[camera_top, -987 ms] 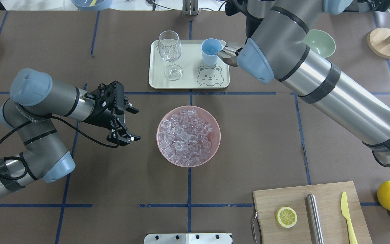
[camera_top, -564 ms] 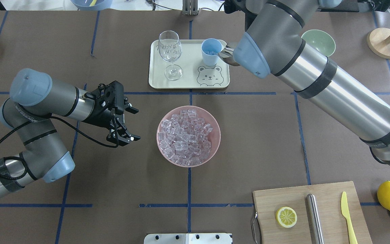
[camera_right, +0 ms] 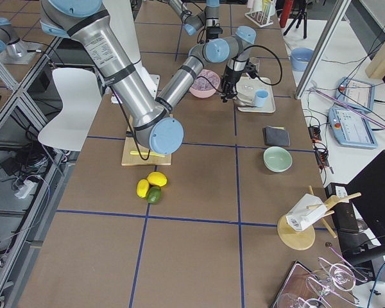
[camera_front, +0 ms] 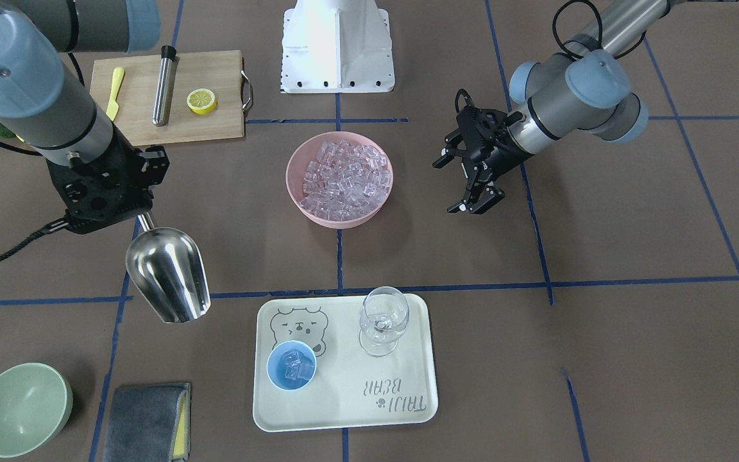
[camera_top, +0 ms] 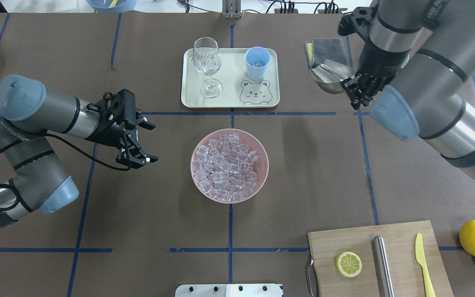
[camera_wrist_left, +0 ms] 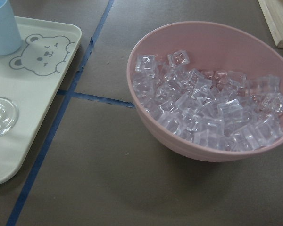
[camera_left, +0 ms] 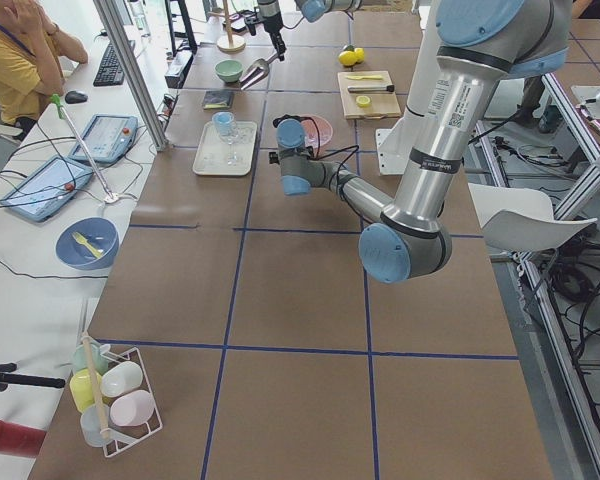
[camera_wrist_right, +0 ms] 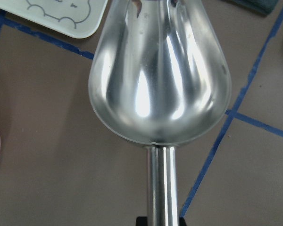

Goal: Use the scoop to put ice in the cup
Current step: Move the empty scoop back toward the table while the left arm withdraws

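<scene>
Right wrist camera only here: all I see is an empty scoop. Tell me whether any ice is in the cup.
Observer: Yes. The front view shows a few cubes of ice inside the cup on the tray.
Operator: Give me the scoop's place relative to that tray.
Observer: The scoop is clear of the tray, off the side where the cup stands.
Operator: Report the left fingers.
Observer: The left gripper has its fingers open, holding nothing, beside the pink bowl heaped with ice.
</scene>
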`<state>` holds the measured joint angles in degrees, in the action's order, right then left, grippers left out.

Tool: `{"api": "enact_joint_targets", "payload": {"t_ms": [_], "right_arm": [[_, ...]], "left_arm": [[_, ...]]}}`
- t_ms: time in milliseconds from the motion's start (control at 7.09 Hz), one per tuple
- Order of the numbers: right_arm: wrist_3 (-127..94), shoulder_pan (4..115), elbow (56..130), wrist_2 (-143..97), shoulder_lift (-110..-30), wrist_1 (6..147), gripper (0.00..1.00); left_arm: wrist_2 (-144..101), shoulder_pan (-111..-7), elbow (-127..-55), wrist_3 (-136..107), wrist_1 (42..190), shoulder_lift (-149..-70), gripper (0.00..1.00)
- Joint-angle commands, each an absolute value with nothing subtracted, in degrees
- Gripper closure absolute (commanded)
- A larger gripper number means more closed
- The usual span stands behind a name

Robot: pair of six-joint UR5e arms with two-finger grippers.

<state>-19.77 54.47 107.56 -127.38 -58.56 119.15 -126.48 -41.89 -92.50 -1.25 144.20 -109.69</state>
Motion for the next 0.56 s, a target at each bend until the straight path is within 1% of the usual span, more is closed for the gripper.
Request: {"api": "enact_joint_targets", "payload": {"t_ms": [0,141,282,423], "right_arm": [[-28.9,55.0,115.4,-126.0,-71.1,113.4,1.00],[-34.3,55.0,117.8,-122.6,-75.0,110.9,1.00],[-35.8,55.0,119.3,-122.1,-81.4,107.4,1.00],[-36.2,55.0,118.9,-122.0,-89.8,96.6,1.00]], "left_arm": [[-127.8,-46.1,-92.5,-0.8,144.2,-106.4,0.00],[-127.8,-47.6,-92.0,-0.1,144.2,-104.3,0.00],[-127.8,-50.9,-91.8,5.7,144.1,-102.8,0.00],[-128.4,-53.7,-91.4,13.0,143.7,-101.3,0.00]]}}
